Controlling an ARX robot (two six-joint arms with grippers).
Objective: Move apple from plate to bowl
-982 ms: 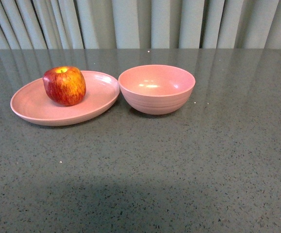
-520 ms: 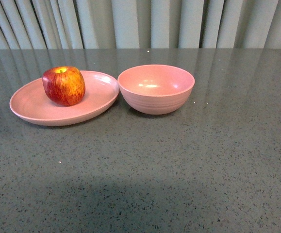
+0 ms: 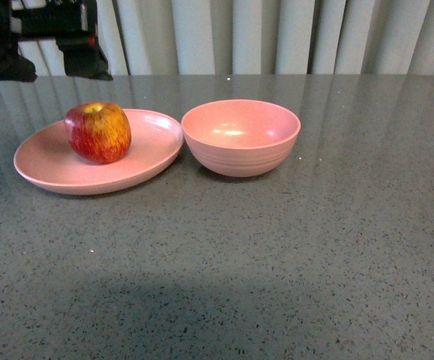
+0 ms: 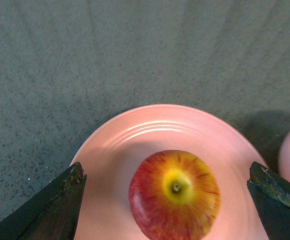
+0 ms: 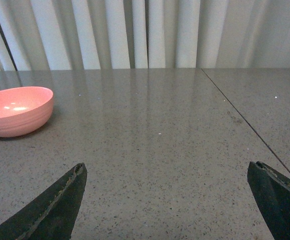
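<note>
Red apple (image 4: 175, 195) rests on the pink plate (image 4: 134, 135), left gripper (image 4: 166, 172) spread wide seemingly above it, right gripper (image 5: 166, 169) likewise parted.

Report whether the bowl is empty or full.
Empty: the bowl shows only bare pink inside; the apple sits on the plate beside it.

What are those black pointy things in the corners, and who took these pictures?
They are a robot's open jaws, for pinching things. It has two arms, each with a camera on its wrist. The left wrist camera looks down at the apple on the pink plate; nothing is held. The right wrist camera sees the pink bowl on the grey table. The wide picture comes from the robot's body; the dark shape up high is its left arm.
</note>
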